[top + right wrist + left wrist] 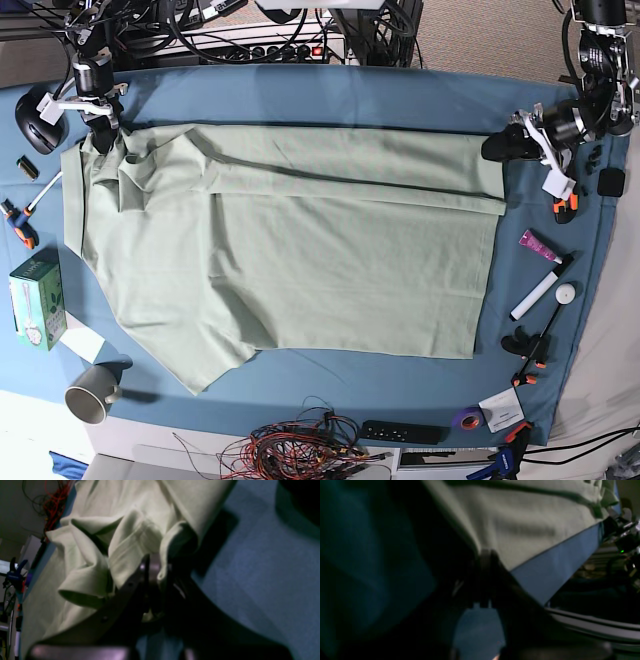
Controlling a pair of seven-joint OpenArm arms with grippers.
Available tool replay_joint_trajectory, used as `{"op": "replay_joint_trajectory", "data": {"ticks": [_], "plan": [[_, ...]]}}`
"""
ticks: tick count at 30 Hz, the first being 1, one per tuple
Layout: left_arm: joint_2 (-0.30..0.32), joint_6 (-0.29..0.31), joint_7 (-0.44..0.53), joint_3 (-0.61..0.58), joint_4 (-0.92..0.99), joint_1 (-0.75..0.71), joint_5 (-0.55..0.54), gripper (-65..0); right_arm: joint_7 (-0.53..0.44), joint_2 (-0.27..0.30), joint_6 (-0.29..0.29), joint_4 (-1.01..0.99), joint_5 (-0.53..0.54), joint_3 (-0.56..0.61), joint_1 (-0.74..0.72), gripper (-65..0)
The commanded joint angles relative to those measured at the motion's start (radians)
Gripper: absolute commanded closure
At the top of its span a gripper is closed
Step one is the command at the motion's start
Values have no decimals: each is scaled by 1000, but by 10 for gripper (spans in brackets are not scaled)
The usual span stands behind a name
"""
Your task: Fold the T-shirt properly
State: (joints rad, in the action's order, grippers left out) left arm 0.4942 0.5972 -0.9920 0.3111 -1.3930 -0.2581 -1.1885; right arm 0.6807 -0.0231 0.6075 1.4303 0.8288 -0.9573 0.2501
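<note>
A teal-blue tablecloth point(350, 100) is covering the table, and even light is falling on it from above. A grey mug point(92, 392) is standing at the near left corner, and a green box point(37, 298) is lying at the left edge. A white marker point(537, 292) and a pink tube point(541, 246) are lying on the right side. A black remote point(403, 432) is resting at the near edge, beside tangled red and black cables point(300, 452). Beige floor point(490, 30) is showing beyond the far edge.

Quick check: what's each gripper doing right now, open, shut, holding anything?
Left gripper: shut on the T-shirt hem corner.
Right gripper: shut on a bunched fold of the T-shirt by the sleeve.
</note>
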Motion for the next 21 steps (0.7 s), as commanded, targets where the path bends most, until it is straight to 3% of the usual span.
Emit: {"op": "replay_joint_trajectory", "data": {"ticks": [1, 10, 21], "plan": [[6, -53, -66, 19, 23, -26, 45, 0, 31, 4, 6, 6, -17, 0, 6, 0], [63, -52, -73, 210, 23, -100, 23, 0, 47, 8, 32, 10, 21, 1, 75, 0], [63, -45, -86, 222, 23, -178, 21, 0, 60, 24, 32, 11, 80, 1, 253, 0]]}}
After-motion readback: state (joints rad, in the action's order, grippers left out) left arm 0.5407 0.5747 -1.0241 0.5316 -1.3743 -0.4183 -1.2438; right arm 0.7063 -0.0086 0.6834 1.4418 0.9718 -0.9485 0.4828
